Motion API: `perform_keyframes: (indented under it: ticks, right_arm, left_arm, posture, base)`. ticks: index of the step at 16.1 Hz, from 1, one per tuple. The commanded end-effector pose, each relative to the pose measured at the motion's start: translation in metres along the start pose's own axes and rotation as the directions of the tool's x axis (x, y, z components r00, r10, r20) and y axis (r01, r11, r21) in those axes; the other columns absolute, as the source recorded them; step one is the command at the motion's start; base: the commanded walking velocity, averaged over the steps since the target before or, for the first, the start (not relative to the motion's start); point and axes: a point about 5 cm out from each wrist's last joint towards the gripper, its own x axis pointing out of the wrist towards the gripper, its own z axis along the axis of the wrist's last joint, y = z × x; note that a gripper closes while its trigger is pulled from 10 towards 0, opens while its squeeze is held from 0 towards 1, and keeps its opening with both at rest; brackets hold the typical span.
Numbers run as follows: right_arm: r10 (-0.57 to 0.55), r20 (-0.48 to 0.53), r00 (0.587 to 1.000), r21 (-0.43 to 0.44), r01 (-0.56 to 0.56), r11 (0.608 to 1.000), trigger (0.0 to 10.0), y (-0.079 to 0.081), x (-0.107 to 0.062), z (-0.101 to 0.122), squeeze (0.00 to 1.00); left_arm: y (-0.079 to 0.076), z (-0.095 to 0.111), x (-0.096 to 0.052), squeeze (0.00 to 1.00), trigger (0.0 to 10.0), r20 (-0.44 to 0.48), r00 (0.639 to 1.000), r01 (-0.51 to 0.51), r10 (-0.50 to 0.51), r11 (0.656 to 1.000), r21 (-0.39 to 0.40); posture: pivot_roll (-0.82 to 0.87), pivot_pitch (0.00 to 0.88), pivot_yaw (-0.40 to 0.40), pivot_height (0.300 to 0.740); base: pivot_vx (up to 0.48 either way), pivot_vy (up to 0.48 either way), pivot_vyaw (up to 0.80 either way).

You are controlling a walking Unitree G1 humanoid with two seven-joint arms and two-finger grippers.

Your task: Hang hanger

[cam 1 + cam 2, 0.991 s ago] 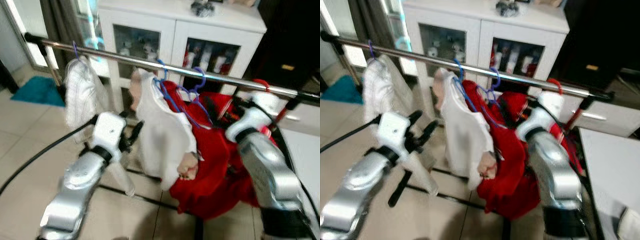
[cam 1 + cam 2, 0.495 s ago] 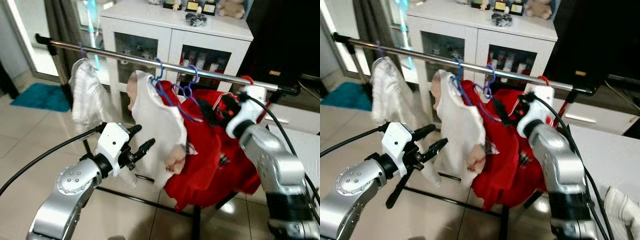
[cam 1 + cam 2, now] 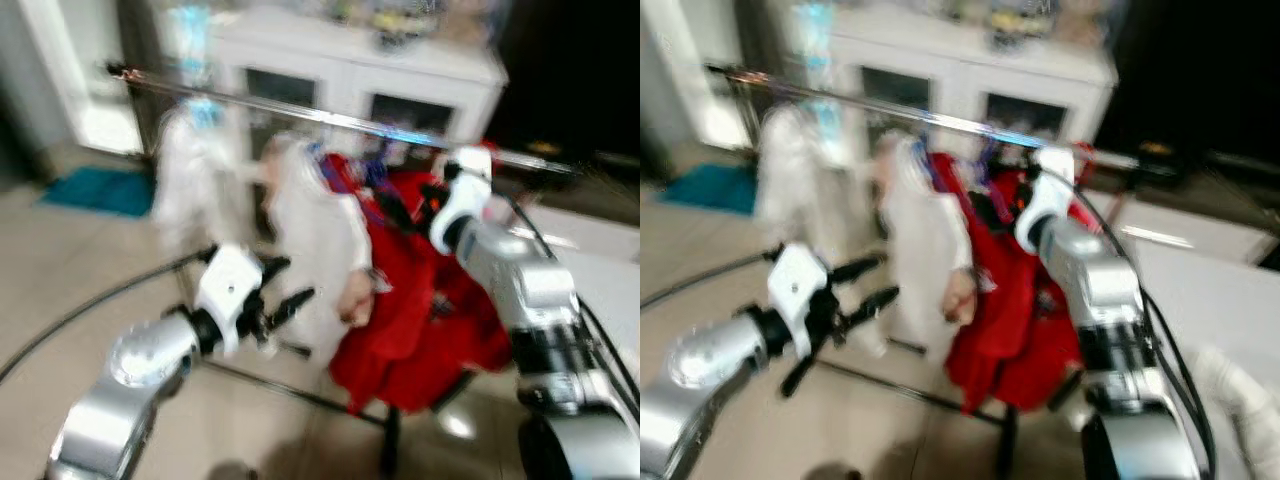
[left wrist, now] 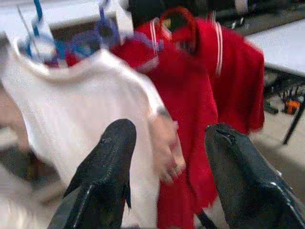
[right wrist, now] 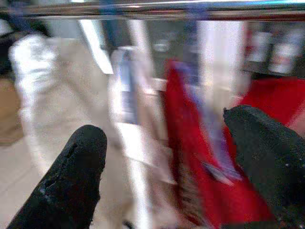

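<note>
The head views were blurred, and the whole scene sat differently in them than half a second earlier; this was judged to be camera motion, not motion of the garments.

At the left end of the horizontal chrome clothes rail [image 3: 330, 120] hung a white towel-like cloth [image 3: 190, 185]. The left gripper [image 3: 285, 290] stood below the rail, just beside the white short-sleeved shirt [image 3: 320, 240], with its two black fingers [image 4: 107, 162] spread apart and holding nothing, much as half a second before.

The white shirt hung from a blue plastic hanger [image 4: 102, 33] on the middle of the rail. Next came the red polo shirts with white collar trim [image 3: 420, 290], bunched toward the right end of the rail. Their hangers ran roughly across the rail with hooks pointing up; the blur hid finer detail.

The right gripper [image 3: 400, 210] had lowered slightly and sat at the upper edge of the red garments. In the right wrist view its fingers [image 5: 76, 176] stood wide apart, empty, facing the rail and garments. The hanger appeared already seated on the rail, so the task was judged nearly complete.
</note>
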Motion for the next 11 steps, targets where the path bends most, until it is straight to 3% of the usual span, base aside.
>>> perform_keyframes:
  ticks: [1, 2, 3, 4, 5, 7, 8, 10, 11]
  right_arm:
    - [-0.004, 0.033, 0.999, -0.008, 0.004, 1.0, 10.0, -0.001, 0.0, 0.006, 1.0]
    - [0.004, 0.055, 0.998, 0.004, -0.005, 1.0, 10.0, 0.0, -0.002, 0.007, 1.0]
    - [0.002, 0.107, 0.994, 0.044, -0.007, 0.999, 10.0, 0.001, -0.01, 0.005, 1.0]
    - [-0.018, 0.136, 0.991, 0.079, 0.007, 0.997, 10.0, 0.002, -0.019, -0.002, 1.0]
    - [-0.063, 0.129, 0.99, 0.116, 0.048, 0.992, 10.0, 0.003, -0.033, -0.023, 1.0]
    - [-0.115, 0.119, 0.986, 0.131, 0.099, 0.986, 10.0, 0.003, -0.042, -0.035, 1.0]
    - [-0.17, 0.127, 0.977, 0.132, 0.154, 0.979, 10.0, 0.005, -0.056, -0.046, 1.0]
    - [-0.181, 0.138, 0.974, 0.146, 0.16, 0.976, 10.0, 0.01, -0.067, -0.054, 1.0]
    - [-0.187, 0.124, 0.975, 0.155, 0.167, 0.974, 10.0, 0.012, -0.071, -0.06, 1.0]
  left_arm:
    - [0.007, 0.005, 0.006, 0.0, 10.0, 0.009, 0.998, -0.063, 0.063, 0.998, 0.011]
    - [0.009, 0.004, 0.008, 0.0, 10.0, 0.016, 0.994, -0.11, 0.11, 0.994, -0.005]
    - [0.015, 0.002, 0.011, 0.0, 10.0, 0.029, 0.97, -0.241, 0.242, 0.97, -0.036]
    - [0.016, 0.0, 0.011, 0.0, 10.0, 0.031, 0.952, -0.301, 0.303, 0.952, -0.055]
    - [0.013, -0.002, 0.012, 0.0, 10.0, 0.029, 0.938, -0.341, 0.344, 0.937, -0.076]
    - [0.012, -0.003, 0.013, 0.0, 10.0, 0.026, 0.928, -0.367, 0.37, 0.927, -0.08]
    - [0.017, -0.002, 0.012, 0.0, 10.0, 0.033, 0.903, -0.424, 0.428, 0.902, -0.082]
    - [0.021, -0.003, 0.008, 0.0, 10.0, 0.04, 0.871, -0.487, 0.49, 0.871, -0.067]
    - [0.02, -0.005, 0.007, 0.0, 10.0, 0.035, 0.872, -0.486, 0.489, 0.872, -0.063]
  posture:
    - [0.09, 0.0, -0.074, 0.74]
    - [0.1, 0.0, -0.078, 0.74]
    - [0.09, 0.0, -0.083, 0.74]
    - [0.09, 0.0, -0.083, 0.74]
    - [0.08, 0.0, -0.079, 0.74]
    - [0.07, 0.0, -0.072, 0.74]
    - [0.07, 0.0, -0.071, 0.74]
    - [0.06, 0.0, -0.069, 0.74]
    - [0.06, 0.0, -0.07, 0.74]
  base:
    - [0.0, 0.0, 0.0]
    - [0.0, 0.0, 0.0]
    - [0.0, 0.0, 0.0]
    - [0.0, 0.0, 0.0]
    - [0.0, 0.0, 0.0]
    - [0.0, 0.0, 0.0]
    - [0.0, 0.0, 0.0]
    - [0.0, 0.0, 0.0]
    - [0.0, 0.0, 0.0]
